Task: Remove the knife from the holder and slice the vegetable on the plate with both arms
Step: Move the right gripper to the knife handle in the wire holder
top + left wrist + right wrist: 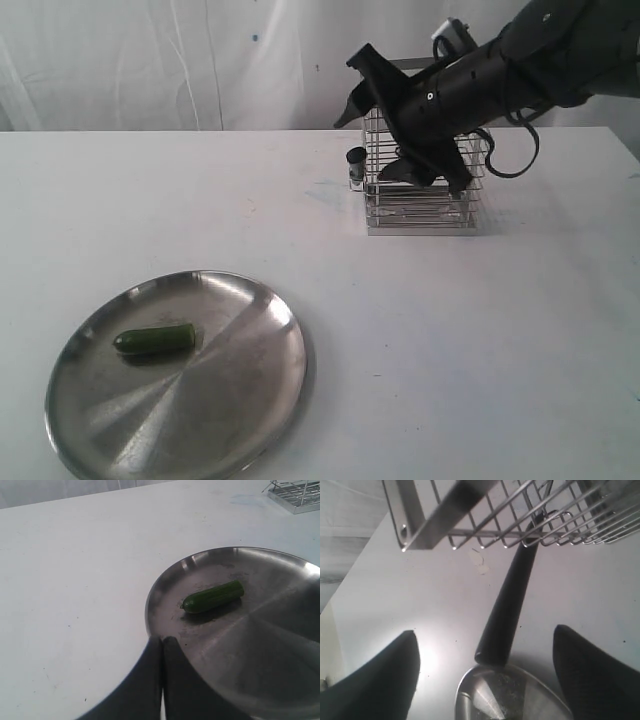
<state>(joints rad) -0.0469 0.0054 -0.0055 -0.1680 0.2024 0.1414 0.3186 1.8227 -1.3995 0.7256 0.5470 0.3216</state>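
The dark green vegetable (155,339) lies on the left part of the round steel plate (250,400), at the front left of the table. At the back stands the wire holder (470,215), with the knife's black handle (356,160) poking out of its left side. My right gripper (362,150) is open at the holder, one finger on each side of the handle (507,605) and neither touching it. The blade is hidden inside the holder (470,500). My left gripper (162,641) is shut and empty, over the plate's rim (150,605) and short of the vegetable (212,596).
The white table (450,330) runs back to a white curtain wall (150,60). My right arm (520,60) reaches in from the upper right, over the holder. The left arm is out of the exterior view. A corner of the holder (295,495) shows in the left wrist view.
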